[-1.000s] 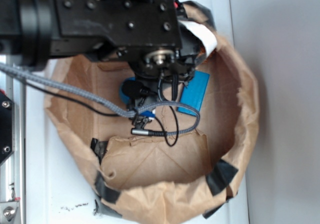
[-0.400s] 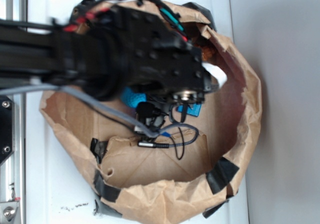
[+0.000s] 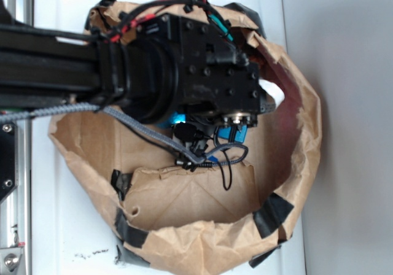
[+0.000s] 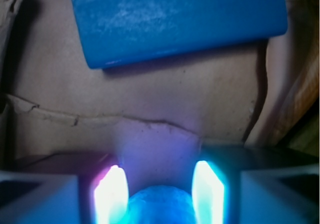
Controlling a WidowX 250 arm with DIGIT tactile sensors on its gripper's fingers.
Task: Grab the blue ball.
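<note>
Teal and dimpled, the ball [image 4: 160, 204] sits at the bottom centre of my wrist view, right between the two glowing fingers [image 4: 111, 194]. Only its top shows; the rest runs off the lower edge. The fingers stand a little wider than the ball, one on each flank, and I see a thin gap on either side, so I read the gripper [image 4: 159, 196] as parted and straddling, not yet clamped. Whether the pads already touch the ball lower down I cannot tell.

In the exterior view the ball is only a sliver of teal [image 3: 178, 118] under the arm [image 3: 184, 72], left of centre. The gripper itself is hidden there beneath the wrist.

Beyond the ball, across the upper part of the wrist view, lies the flat blue block [image 4: 180, 21], well apart from the fingers and out of the way. Both rest on the brown paper floor [image 4: 150, 99] of the bag [image 3: 295, 140], whose rumpled walls ring the whole workspace.

So I judge the approach done and the grasp itself still to come. Next move calls for closing the fingers squarely on the ball, perhaps after a touch more descent so they catch it near its widest part; being round, it could squirt out if pinched high.
</note>
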